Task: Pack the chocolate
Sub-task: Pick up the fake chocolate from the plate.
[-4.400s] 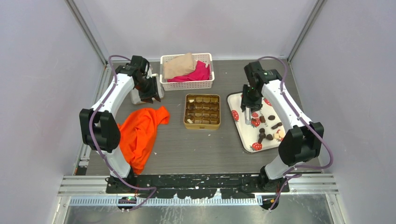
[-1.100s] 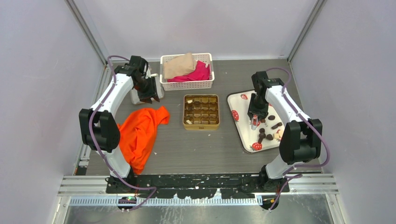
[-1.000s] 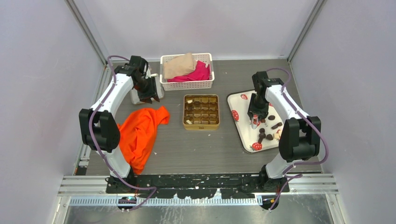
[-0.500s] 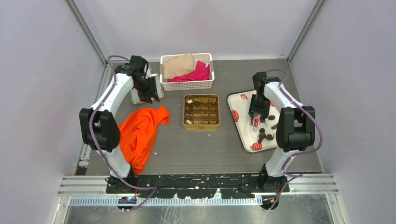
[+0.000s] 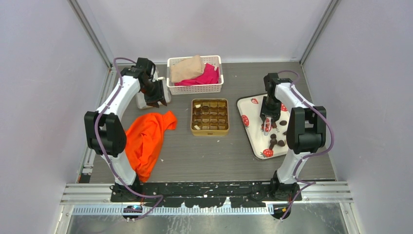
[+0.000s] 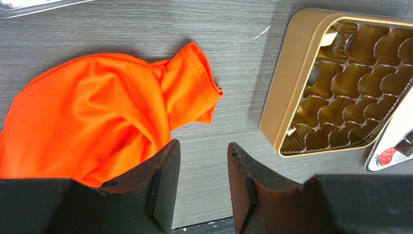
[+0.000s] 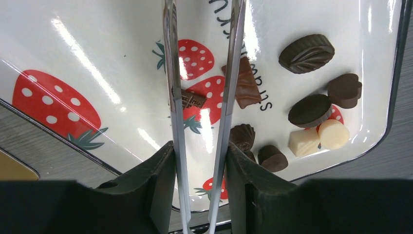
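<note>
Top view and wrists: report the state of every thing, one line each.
Tin, open, cells mostly empty.
Tray, lying flat.
Chocolate, loose on the tray.
Tweezers, held in right jaws, prongs apart over the tray.
Left jaws, open, empty.
Orange cloth, crumpled.
Basket, upright, holding cloths.

The tin (image 5: 210, 117) is flanked by the cloth (image 5: 145, 139) at left and the tray (image 5: 254, 137) (chocolate (image 7: 307, 50) laid on it) at right; basket (image 5: 195, 74) behind.

Bright even light, glare streaks on tray (image 7: 122, 48), soft shadows
</note>
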Motion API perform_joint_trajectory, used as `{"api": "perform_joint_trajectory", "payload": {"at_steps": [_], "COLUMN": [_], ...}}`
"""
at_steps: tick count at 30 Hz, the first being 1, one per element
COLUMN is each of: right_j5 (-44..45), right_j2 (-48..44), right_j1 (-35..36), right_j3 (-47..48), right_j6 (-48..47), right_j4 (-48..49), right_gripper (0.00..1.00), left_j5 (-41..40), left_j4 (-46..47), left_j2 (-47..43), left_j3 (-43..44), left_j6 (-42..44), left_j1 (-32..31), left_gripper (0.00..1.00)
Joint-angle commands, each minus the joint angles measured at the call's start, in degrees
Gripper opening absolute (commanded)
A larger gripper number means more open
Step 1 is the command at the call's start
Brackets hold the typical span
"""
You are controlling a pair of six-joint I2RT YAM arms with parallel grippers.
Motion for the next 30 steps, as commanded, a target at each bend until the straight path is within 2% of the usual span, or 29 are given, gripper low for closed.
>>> {"api": "perform_joint_trajectory", "payload": {"at_steps": [1,11,30], "right_j5": [0.78,-1.25,-3.15], "right_j2": [-0.19,-3.18,-5.87], "right_j1": [-0.52,-0.48,-0.44], "right_j3": [2.15,1.59,1.80], "right_j6": [-1.18,-0.61,0.03], "right_j4": [0.63,-0.92,-2.07], "right_gripper": [0.35,0.02,0.01], "left_j5": [-0.20,0.32,1.19], "left_j4": [0.45,0.52,0.54], "left_j2": [-0.34,-0.08,0.11], "left_j3": [2.40,2.64,2.70], "left_j6": [0.95,0.88,0.64], "left_j1": [0.53,0.64,0.64], "left_gripper": [0.41,0.41,0.41]}}
